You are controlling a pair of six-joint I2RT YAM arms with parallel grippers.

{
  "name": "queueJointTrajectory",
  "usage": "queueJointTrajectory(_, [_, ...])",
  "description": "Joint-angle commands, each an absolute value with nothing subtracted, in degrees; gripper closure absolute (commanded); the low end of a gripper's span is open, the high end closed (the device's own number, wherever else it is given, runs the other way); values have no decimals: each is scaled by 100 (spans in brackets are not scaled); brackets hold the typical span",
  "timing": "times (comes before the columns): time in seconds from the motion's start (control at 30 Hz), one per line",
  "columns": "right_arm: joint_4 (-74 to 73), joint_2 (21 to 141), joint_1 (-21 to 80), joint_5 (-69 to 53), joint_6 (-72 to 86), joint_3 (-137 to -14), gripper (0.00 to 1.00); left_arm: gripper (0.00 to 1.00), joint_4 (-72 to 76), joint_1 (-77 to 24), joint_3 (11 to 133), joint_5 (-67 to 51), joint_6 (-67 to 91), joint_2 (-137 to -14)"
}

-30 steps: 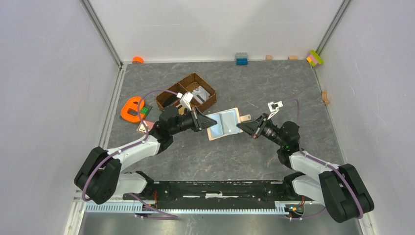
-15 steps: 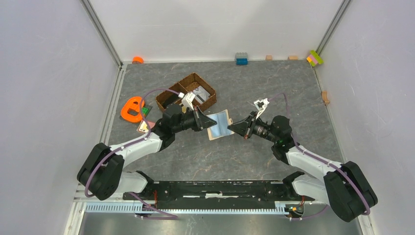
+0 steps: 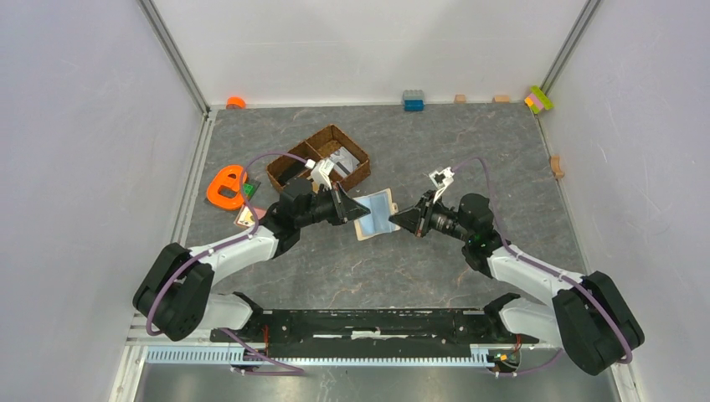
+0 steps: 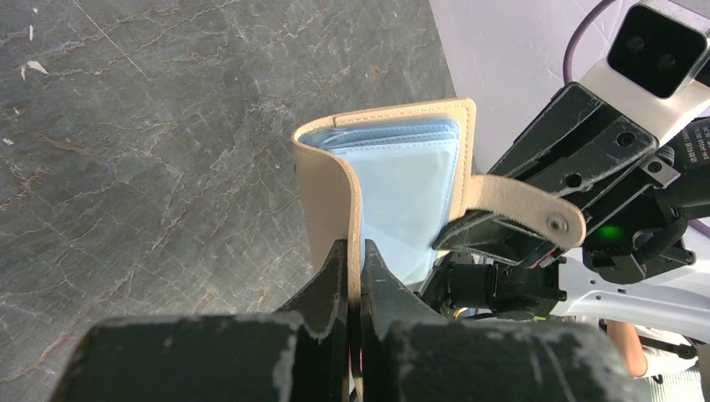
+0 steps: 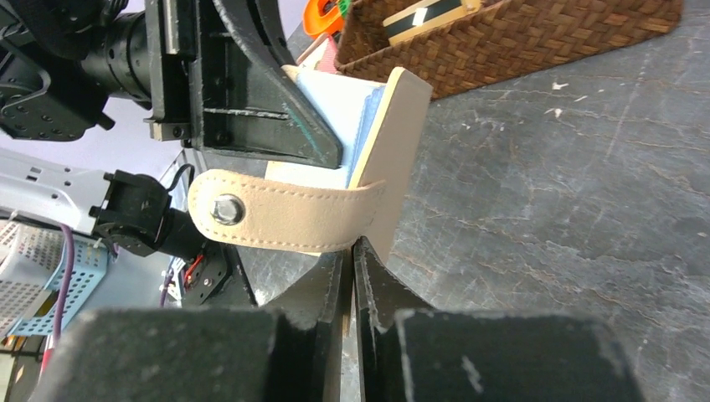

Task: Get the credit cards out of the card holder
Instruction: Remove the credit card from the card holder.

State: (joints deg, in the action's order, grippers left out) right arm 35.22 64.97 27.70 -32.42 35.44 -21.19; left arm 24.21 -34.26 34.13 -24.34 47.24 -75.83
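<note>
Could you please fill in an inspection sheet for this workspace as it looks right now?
Surface: grey marbled table, a few pale specks.
Job's things: card holder held between the two arms, partly open, blue-grey sleeves showing; no card seen coming out.
Clutter: wicker basket with items inside, orange letter toy, small blocks along the back edge.
Tools: left tool shut on one cover; right tool with jaws together at the other cover's edge, grip unclear.
Cables: purple cables loop over both arms, apart from the holder.
Surroundings: white walls; nothing else seen.
</note>
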Motion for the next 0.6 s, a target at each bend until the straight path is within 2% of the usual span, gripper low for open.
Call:
queueJointTrajectory(0.0, [3919,6608,2919,-3577,3497,-2325,89,98,2988,-3507,3622,-2782,4645,-7551])
queueJointTrajectory(0.43, [4209,6776,2935,-3756,3701,-2292,87,98,3260,-3515,3583,-2951,4771,-7607])
queueJointTrajectory(0.5, [4287,6794,2936,-3801,3735,-2279,83,98,3355,-3517,3564,-3007,4820,-7635])
queueJointTrajectory(0.57, [4251,6819,2938,-3781,3739,-2276,71,98,3400,-3518,3562,-3039,4849,-7644])
